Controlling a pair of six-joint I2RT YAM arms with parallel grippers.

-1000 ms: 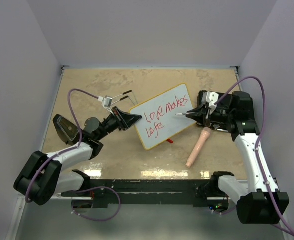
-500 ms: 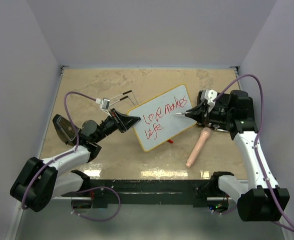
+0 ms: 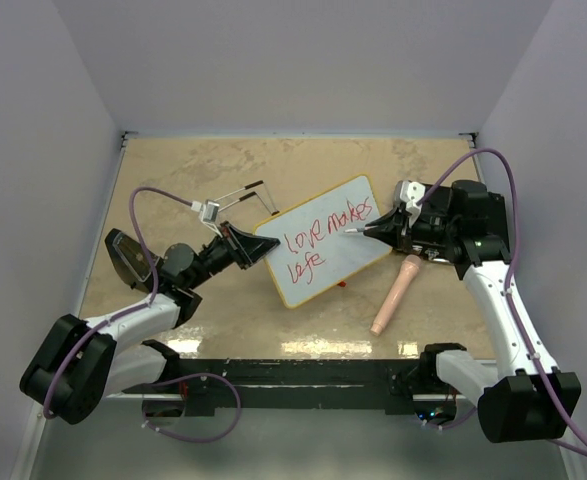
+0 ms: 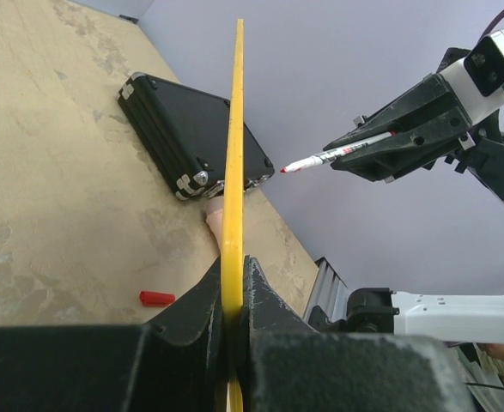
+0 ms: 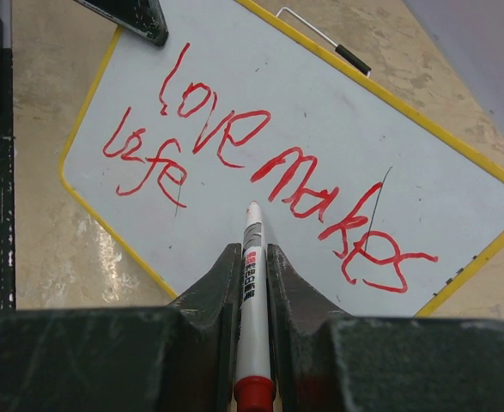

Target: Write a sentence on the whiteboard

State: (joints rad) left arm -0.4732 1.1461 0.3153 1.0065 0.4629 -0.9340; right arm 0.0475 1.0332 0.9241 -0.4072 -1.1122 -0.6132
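Top view: right gripper (image 3: 391, 228), clamped on the marker (image 3: 363, 230), points toward nine o'clock, its tip below "makes" in the sentence (image 3: 323, 232). Mid-table, left gripper (image 3: 251, 245) pinches the tilted whiteboard (image 3: 345, 262). Next word likely follows "life".

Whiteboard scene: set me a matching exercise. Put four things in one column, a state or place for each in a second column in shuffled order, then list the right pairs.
Things
1. whiteboard
2. marker
3. red cap
4. black case

States
A. tiny cylinder lying on its side on the table
B. clamped in the right gripper
C. closed, flat on the table, metal latches on its side
D. gripped by its yellow edge in the left gripper

Pairs: 1-D, 2-B, 3-A, 4-C
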